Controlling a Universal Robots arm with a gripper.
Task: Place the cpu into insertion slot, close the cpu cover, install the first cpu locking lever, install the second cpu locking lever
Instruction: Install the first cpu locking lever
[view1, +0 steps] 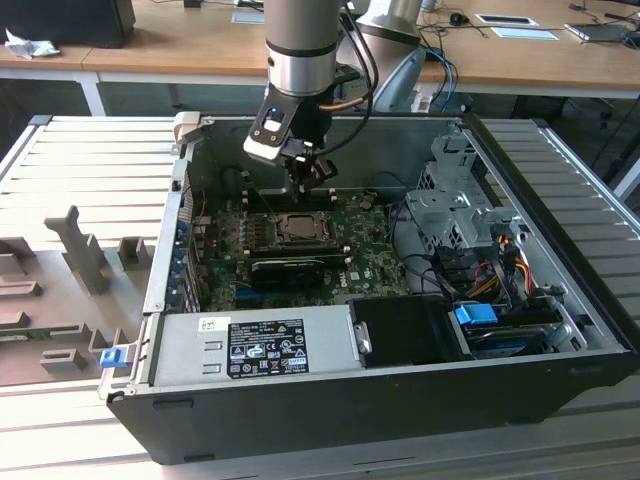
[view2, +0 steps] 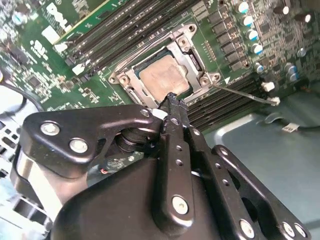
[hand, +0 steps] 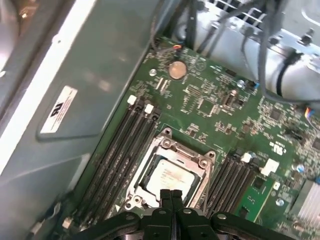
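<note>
Gripper (view2: 172, 100), fingers pressed together and empty, hovers just above the cpu (view2: 162, 77), which sits in the insertion slot (view1: 300, 228) mid-motherboard (view2: 50, 65) under the lowered cpu cover (view2: 191, 50). Lever locking seems in hand; the thin locking lever (view2: 245, 92) calls for a precise push.

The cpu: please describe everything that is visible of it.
The cpu is a small flat square chip with a dull silver-grey metal top. It lies flat on the green circuit board, framed by the thin silvery metal cover, whose window leaves its top bare. The black gripper, shut, hangs over one edge; contact cannot be told.
</note>
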